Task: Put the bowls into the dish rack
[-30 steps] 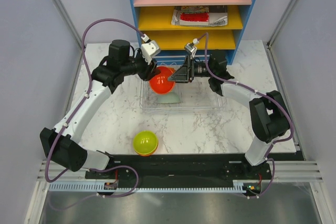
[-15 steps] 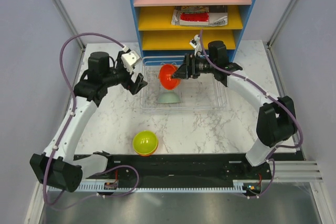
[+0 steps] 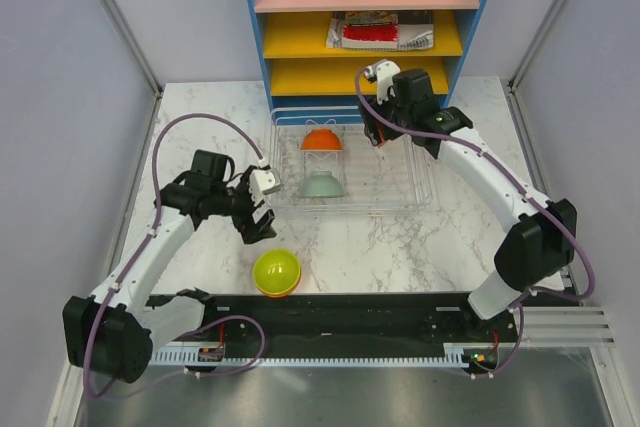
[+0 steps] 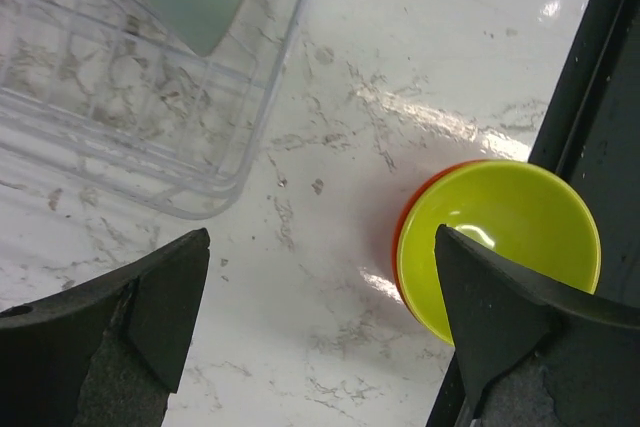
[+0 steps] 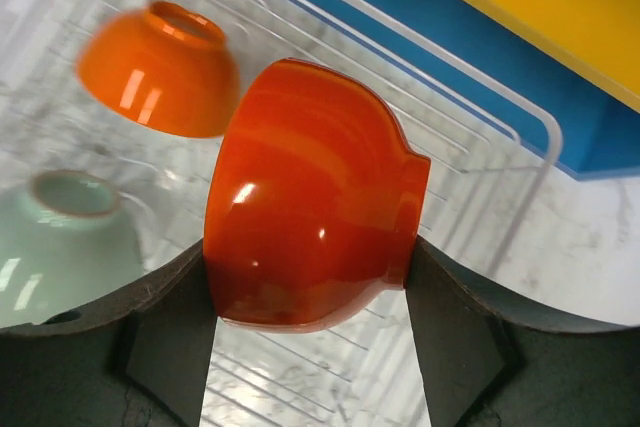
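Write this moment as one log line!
right fingers holding red bowl over rack | left fingers open near green bowl | racked: orange bowl, mint bowl

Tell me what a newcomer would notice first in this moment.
The glossy red bowl clamped in the right gripper above the dish rack, where an orange bowl and a mint bowl sit upside down. Then the lime green bowl near the front edge of the table, nested in a reddish bowl, with the open left gripper just beside it.
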Controlling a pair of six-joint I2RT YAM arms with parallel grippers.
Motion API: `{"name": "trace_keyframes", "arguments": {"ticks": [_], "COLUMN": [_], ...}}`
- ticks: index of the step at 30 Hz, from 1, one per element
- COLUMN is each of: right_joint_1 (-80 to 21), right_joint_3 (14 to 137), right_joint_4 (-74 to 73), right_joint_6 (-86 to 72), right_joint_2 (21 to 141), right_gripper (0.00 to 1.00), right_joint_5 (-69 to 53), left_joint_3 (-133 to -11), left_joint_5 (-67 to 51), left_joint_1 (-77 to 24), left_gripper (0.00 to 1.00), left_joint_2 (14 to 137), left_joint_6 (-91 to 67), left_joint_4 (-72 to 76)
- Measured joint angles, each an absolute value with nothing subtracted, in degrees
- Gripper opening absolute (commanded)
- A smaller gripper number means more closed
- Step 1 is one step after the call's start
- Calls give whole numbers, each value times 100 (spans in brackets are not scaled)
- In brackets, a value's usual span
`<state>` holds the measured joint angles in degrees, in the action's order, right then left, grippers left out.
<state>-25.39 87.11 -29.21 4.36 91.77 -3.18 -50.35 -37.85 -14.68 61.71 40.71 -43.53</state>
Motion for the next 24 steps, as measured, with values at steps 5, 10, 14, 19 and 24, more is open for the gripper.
{"name": "trace_keyframes", "arguments": {"ticks": [5,10,14,19,24], "right_joint_1": [-2755,-2832,-2840,-2858,-2880], "right_joint_3": [8711,8711,8711,8748,8833], "right_joint_4": [-3140,-3173,-3168,-3168,-3133], "right_joint_6": [1039,1354,1487,1544,1590], "right_joint_2": [9633,10003,10204,10394,10508], "right_gripper": [0,0,0,0,0], "right_joint_5": [843,1590,1953,2231,2373], "left_joint_3": [-4759,-4606,-4451,-4209,-4108], "left_joint_5": [-3763,-3763,-3760,-3745,-3719], "left_joint_1": [-1553,-1588,-1695,-1868,-1949], "left_gripper": [100,100,97,89,78], "left_joint_2": [6392,6469,6499,6663,6816], "left_joint_6": [4525,4923,5148,5282,5310], "left_joint_4": [-4574,-4812,-4919,-5015,-5057]}}
